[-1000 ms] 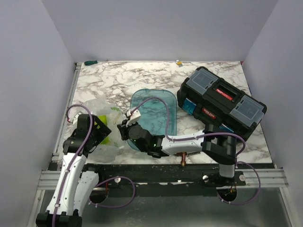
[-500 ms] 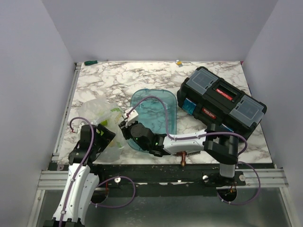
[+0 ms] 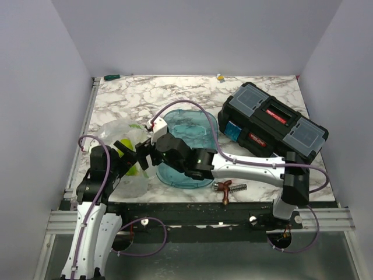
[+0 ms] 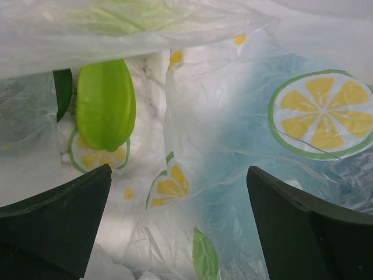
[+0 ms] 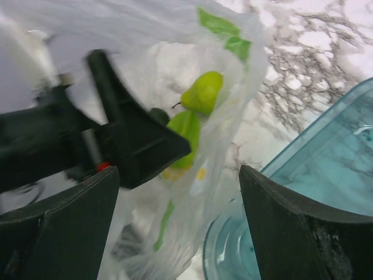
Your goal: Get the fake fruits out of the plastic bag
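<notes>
Plastic bag (image 3: 113,133): lies slack at the worktop's (image 3: 145,96) left near corner, fake fruits (image 5: 203,91) inside, none out; the pear and a green fruit (image 5: 186,131) rest touching under the film. Teal tray (image 3: 195,125): just beside the bag, probably the receiving place. Left pincer (image 4: 179,172): released, fingers wide, printed film and a light green fruit (image 4: 106,102) ahead, grasping nothing. Right pincer (image 5: 179,170): reaches across to the bag, likewise spread wide, holding nothing; apparently both converge to part the film.

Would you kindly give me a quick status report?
Left pincer open, right pincer open. Fruits inside bag. Tray beside bag, not blocking.
</notes>
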Motion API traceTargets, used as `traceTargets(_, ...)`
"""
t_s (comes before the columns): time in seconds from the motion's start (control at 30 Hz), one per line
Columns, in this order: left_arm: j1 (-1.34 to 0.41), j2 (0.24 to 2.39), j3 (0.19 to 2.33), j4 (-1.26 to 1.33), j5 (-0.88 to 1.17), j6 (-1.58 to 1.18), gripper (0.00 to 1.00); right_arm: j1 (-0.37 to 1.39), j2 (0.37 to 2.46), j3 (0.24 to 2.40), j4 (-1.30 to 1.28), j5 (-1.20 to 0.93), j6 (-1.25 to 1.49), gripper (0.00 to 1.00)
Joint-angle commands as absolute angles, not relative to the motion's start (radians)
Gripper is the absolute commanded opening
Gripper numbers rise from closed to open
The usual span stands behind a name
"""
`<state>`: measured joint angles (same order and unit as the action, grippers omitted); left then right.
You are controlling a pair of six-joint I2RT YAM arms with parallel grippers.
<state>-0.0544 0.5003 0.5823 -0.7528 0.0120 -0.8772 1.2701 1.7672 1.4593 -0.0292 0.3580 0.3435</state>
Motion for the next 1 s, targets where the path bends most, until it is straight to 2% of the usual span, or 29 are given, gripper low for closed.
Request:
traceTargets(0.0,-0.049,0.538,0.621,-0.792,0.012,-0.834,0.99,1.412,1.690,1.439,-0.106,0.391,0.321,0.87)
traceTargets(0.1,-0.050,0.558,0.655,-0.798,-0.028,-0.812,0.99,1.482,1.653,1.315,0.081,0.394,0.241,0.86)
traceTargets(0.27,-0.050,0.579,0.712,-0.798,-0.078,-0.764,0.99,1.513,1.679,1.204,0.324,0.344,0.183,0.78)
traceTargets(0.33,-0.049,0.581,0.721,-0.784,-0.066,-0.745,0.99,1.511,1.715,1.187,0.406,0.367,0.151,0.72)
traceTargets(0.53,-0.049,0.628,0.724,-0.740,-0.023,-0.694,0.99,1.511,1.850,1.251,0.453,0.380,0.032,0.72)
traceTargets(0.6,-0.049,0.663,0.727,-0.724,-0.025,-0.670,0.99,1.510,1.890,1.245,0.474,0.361,0.011,0.65)
traceTargets(0.67,-0.049,0.702,0.721,-0.708,-0.014,-0.645,0.99,1.510,1.939,1.223,0.511,0.324,0.010,0.52)
traceTargets(0.8,-0.045,0.779,0.680,-0.697,-0.040,-0.679,0.99,1.511,2.054,1.219,0.523,0.254,0.038,0.33)
traceTargets(0.87,-0.034,0.806,0.661,-0.696,-0.061,-0.714,0.99,1.511,2.098,1.194,0.555,0.230,0.083,0.28)
traceTargets(0.97,-0.011,0.824,0.650,-0.674,-0.057,-0.727,0.99,1.510,2.145,1.167,0.595,0.202,0.149,0.25)
